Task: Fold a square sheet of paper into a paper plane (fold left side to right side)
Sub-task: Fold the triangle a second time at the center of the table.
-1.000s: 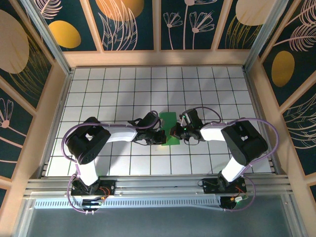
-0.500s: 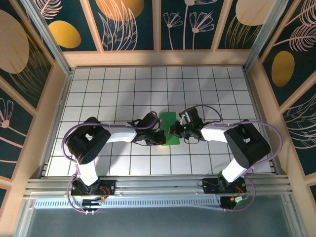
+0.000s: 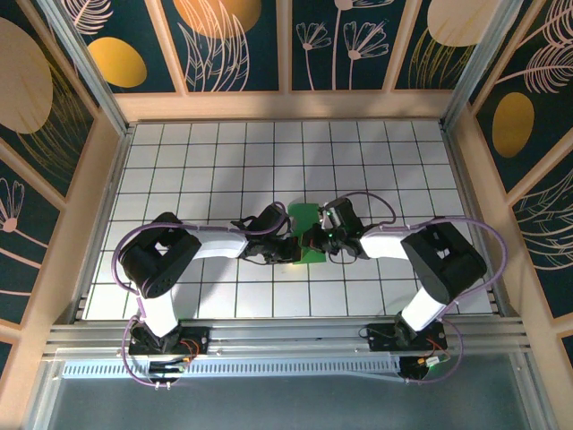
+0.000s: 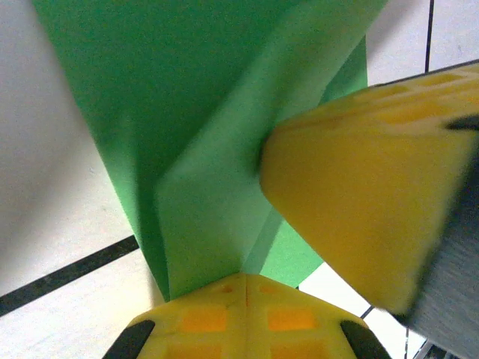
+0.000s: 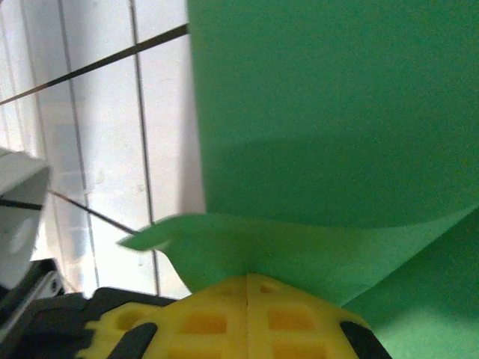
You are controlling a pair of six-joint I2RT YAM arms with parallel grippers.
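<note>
White gridded table (image 3: 197, 161): partly folded green square sheet of paper (image 3: 306, 217) at centre; left hand (image 3: 293, 251), right hand (image 3: 315, 240) each clamped on its folds.

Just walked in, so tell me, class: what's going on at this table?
The left gripper and the right gripper meet over a green sheet of paper in the middle of the tiled table, each shut on part of it. The sheet is creased and partly folded, with one flap curling up off the tiles.
</note>
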